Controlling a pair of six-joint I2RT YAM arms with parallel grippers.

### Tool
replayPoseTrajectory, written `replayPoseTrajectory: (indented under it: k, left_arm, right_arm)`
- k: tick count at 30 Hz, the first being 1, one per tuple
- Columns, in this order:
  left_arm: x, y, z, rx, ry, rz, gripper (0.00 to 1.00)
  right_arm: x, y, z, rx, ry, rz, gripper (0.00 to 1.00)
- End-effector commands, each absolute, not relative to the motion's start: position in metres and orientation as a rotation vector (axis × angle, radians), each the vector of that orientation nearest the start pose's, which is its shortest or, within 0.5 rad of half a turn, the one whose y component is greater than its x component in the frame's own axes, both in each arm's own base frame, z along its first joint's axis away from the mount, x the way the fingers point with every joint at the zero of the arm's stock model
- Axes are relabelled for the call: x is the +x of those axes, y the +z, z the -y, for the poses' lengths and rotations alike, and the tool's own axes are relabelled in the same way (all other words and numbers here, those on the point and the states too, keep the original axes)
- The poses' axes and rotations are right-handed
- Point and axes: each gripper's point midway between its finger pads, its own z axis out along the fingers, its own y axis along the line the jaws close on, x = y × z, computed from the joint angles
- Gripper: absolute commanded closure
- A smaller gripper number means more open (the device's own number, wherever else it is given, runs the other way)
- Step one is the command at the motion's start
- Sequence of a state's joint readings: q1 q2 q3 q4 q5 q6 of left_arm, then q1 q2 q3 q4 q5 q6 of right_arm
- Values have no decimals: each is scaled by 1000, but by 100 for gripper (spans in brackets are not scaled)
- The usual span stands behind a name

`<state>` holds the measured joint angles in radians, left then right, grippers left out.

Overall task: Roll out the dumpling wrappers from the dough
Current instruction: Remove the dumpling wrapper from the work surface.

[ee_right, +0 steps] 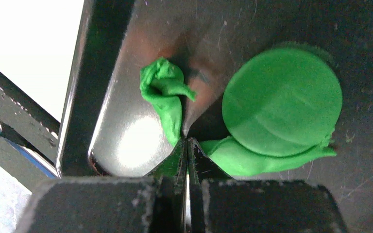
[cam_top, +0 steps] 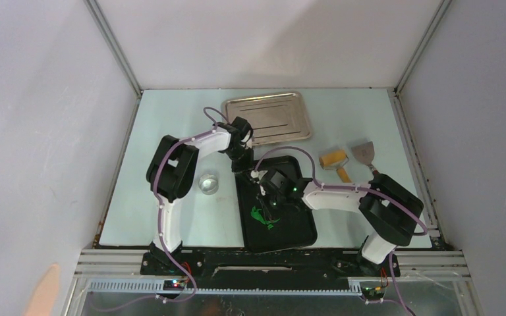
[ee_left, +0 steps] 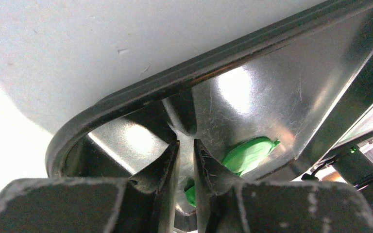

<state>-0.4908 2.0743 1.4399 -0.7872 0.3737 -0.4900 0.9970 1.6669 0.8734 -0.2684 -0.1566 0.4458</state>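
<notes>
A black tray (cam_top: 296, 230) lies in front of the arms. On its floor lies a flat, round green dumpling wrapper (ee_right: 281, 102). A thin strip of dough (ee_right: 252, 158) hugs its lower edge and leads to a crumpled scrap (ee_right: 165, 90). My right gripper (ee_right: 185, 141) is shut with its tips pinched on this strip where the two ends meet. My left gripper (ee_left: 186, 145) sits at the tray's far left corner (ee_left: 126, 104), its fingers closed to a narrow gap on the tray's wall. From the left wrist the green dough (ee_left: 250, 154) shows beyond the right finger.
A silver tray (cam_top: 267, 118) lies at the back. A wooden roller (cam_top: 335, 161) and a scraper (cam_top: 364, 155) lie right of the black tray. A small round metal ring (cam_top: 207, 182) stands left of it, beside the left arm.
</notes>
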Motion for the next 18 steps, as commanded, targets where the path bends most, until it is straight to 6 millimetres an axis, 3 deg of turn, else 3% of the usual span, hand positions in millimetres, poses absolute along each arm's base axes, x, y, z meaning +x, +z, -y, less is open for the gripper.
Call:
replayPoseTrajectory:
  k: [1, 8, 14, 18]
  left_arm:
    - [299, -11, 231, 33, -465, -3133, 78]
    - [301, -11, 231, 30, -471, -3130, 78]
    - [300, -11, 231, 35, -474, -3131, 78]
    - [299, -11, 230, 38, -472, -3134, 78]
  right_arm:
    - [121, 1, -270, -847, 478, -2803, 100]
    - [113, 12, -254, -848, 450, -2800, 100]
    - [129, 42, -278, -780, 581, -2707, 100]
    - [141, 48, -294, -743, 653, -2690, 100]
